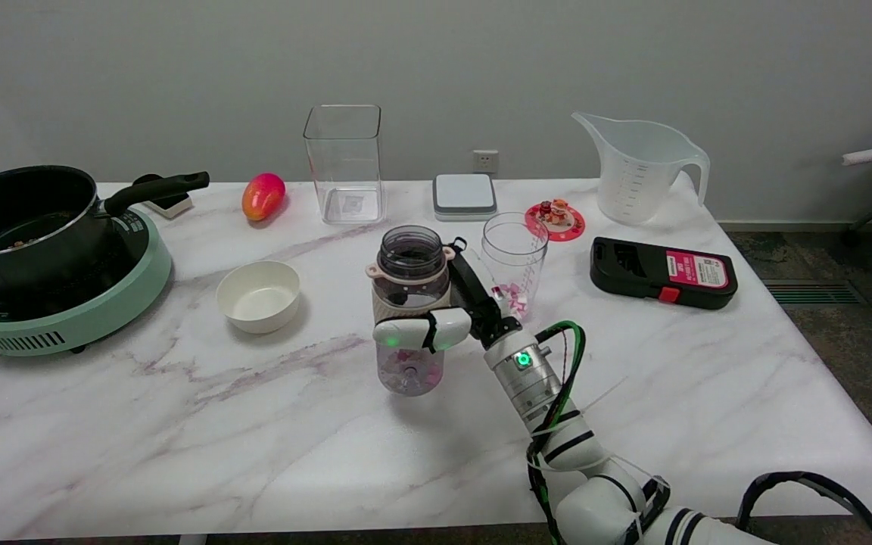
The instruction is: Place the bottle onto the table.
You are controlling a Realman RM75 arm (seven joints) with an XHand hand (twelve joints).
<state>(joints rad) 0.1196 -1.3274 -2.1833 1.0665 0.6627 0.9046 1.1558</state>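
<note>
Near the middle of the counter [179,424], the bottle [410,310] is held upright and uncapped by the right hand [443,322], whose fingers [421,331] are wrapped round its ribbed waist. Pink pieces are seen inside the bottle. Whether its base is resting on the marble or hanging just above cannot be told from this angle. If it is released early, a drop and a tip-over are judged likely, with the contents spilled through the open mouth. The clear cup [514,261] stands just beside the hand and could be struck when the fingers are opened. The white bowl [258,295] is well apart and at little risk.
</note>
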